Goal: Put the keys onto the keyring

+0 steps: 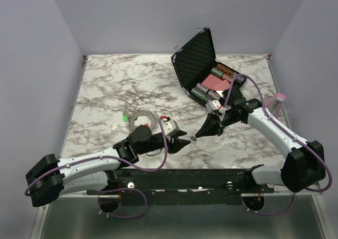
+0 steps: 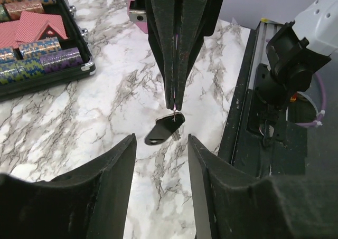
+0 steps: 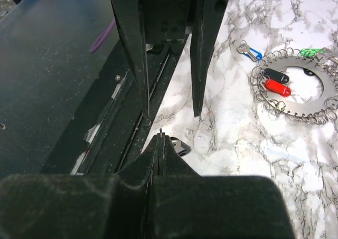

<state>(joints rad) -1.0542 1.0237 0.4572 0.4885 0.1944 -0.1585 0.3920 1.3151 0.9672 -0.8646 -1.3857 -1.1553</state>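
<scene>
Black key (image 2: 165,129) dangles at six o'clock from my clenched right gripper (image 2: 175,106), just ahead of my released left gripper's (image 2: 161,145) jaws.

Black key (image 2: 164,130), grey-veined white marble table (image 2: 79,117)

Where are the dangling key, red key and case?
dangling key (image 2: 163,129): left wrist view, black head.
red key (image 3: 277,87): right wrist view, red head.
case (image 1: 195,54): top external view, open lid.

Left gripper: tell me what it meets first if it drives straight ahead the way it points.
The black-headed key dangling from the shut right gripper, just ahead and in line with the gap between the open fingers of the left gripper. Depth is unclear, but nothing looks nearer.
</scene>
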